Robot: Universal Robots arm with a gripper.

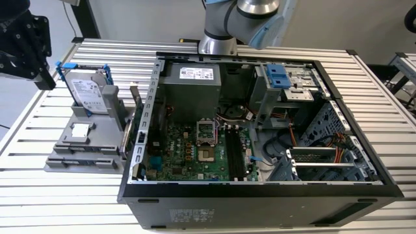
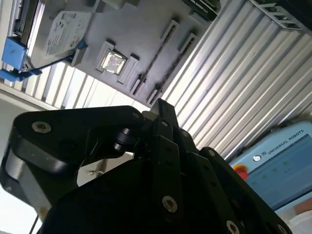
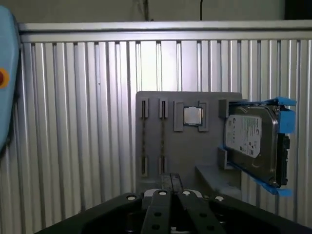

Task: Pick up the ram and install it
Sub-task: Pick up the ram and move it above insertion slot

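Fingers (image 3: pixel 166 183) together, empty, hanging well above gray tray (image 3: pixel 195 151). Ram (image 3: pixel 162 141) stands edge-up in tray slots ahead, prob. for easy pinching.

The black gripper (image 3: pixel 170 179) hangs with jaws closed and bare over a ribbed metal table (image 3: pixel 73 122). Just beyond it lies a grey holder (image 3: pixel 190 156): the ram (image 3: pixel 162 139) on edge, a second stick (image 3: pixel 145 139) just beside it, then a square chip (image 3: pixel 193 115) and a blue-framed hard drive (image 3: pixel 251 141)
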